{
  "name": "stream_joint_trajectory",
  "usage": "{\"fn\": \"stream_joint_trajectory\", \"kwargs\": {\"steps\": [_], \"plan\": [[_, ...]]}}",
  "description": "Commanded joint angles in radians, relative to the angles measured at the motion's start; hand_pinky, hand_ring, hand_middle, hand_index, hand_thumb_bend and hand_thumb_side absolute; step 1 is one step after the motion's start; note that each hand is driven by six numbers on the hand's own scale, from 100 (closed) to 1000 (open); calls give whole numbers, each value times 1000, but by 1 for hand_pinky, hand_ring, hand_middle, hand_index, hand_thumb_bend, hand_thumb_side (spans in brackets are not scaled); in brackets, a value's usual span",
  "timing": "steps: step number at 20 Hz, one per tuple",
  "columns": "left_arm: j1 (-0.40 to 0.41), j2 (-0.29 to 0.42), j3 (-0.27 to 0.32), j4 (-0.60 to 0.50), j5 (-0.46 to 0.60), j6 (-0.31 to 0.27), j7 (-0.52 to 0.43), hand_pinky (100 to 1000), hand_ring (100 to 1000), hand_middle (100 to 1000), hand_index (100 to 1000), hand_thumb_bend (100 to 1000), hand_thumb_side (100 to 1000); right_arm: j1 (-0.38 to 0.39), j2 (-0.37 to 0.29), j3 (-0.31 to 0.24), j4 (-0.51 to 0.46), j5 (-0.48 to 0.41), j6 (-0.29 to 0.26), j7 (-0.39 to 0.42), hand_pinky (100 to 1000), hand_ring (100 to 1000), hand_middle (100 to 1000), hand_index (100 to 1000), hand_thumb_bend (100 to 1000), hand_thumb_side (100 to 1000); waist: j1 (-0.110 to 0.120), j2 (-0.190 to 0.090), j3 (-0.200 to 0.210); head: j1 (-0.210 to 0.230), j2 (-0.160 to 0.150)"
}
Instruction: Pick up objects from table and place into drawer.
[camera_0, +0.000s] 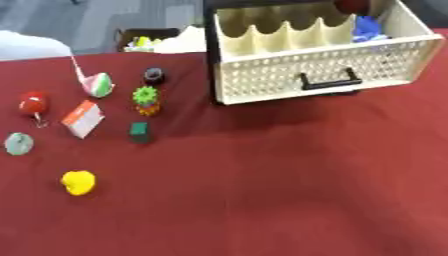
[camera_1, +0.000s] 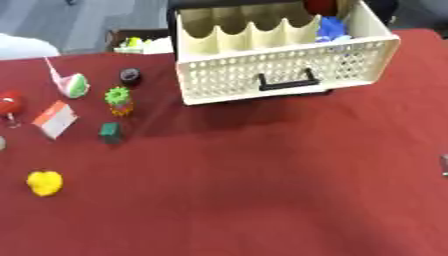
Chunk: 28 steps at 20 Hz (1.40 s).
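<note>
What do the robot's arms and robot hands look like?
No arm or robot hand shows in these pictures, so their colours and shapes cannot be told. The red cloth-covered table and the cream perforated plastic drawer with small things nearby are in view. A tiny grey sliver sits at the right edge of the right eye view, too small to identify.

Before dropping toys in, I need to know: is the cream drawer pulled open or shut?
Open. The drawer stands out from its dark frame, its scalloped divider and inside showing from above, with something blue already inside.
</note>
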Motion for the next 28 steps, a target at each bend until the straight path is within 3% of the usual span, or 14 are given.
{"fn": "stream_joint_trajectory", "kwargs": {"steps": [1, 9, 18, 23, 26, 28], "plan": [[-22, 55, -3, -12, -4, 36, -47, 618, 735, 778, 990, 100, 749, -2, -16, -12, -6, 12, -14, -13, 638, 559, 523, 716, 100, 1000, -3, -19, -2, 17, -13], [-146, 46, -69, 111, -49, 136, -137, 670, 774, 792, 968, 100, 784, 0, -11, -8, -6, 15, -9, -11, 640, 560, 524, 714, 100, 1000, -2, -22, -9, 25, -12], [-324, -52, -140, 352, -71, 139, -186, 682, 787, 801, 966, 100, 896, -25, -15, -4, -6, 3, 8, -8, 641, 560, 524, 712, 100, 1000, 1, -21, -18, 27, -62], [-395, -107, -162, 476, -71, 141, -222, 725, 813, 814, 976, 258, 974, -53, -20, -2, -6, -9, 38, -2, 642, 559, 522, 709, 100, 1000, 4, -15, -26, 26, -81], [-429, -134, -173, 533, -69, 127, -250, 754, 830, 811, 959, 409, 1000, -59, -18, -2, -6, -11, 48, 2, 642, 557, 521, 707, 100, 1000, 6, -11, -30, 29, -80], [-448, -149, -181, 567, -72, 110, -277, 763, 835, 812, 956, 436, 1000, -60, -17, -1, -6, -10, 52, 5, 643, 557, 520, 706, 100, 1000, 9, -8, -33, 30, -79]]}}
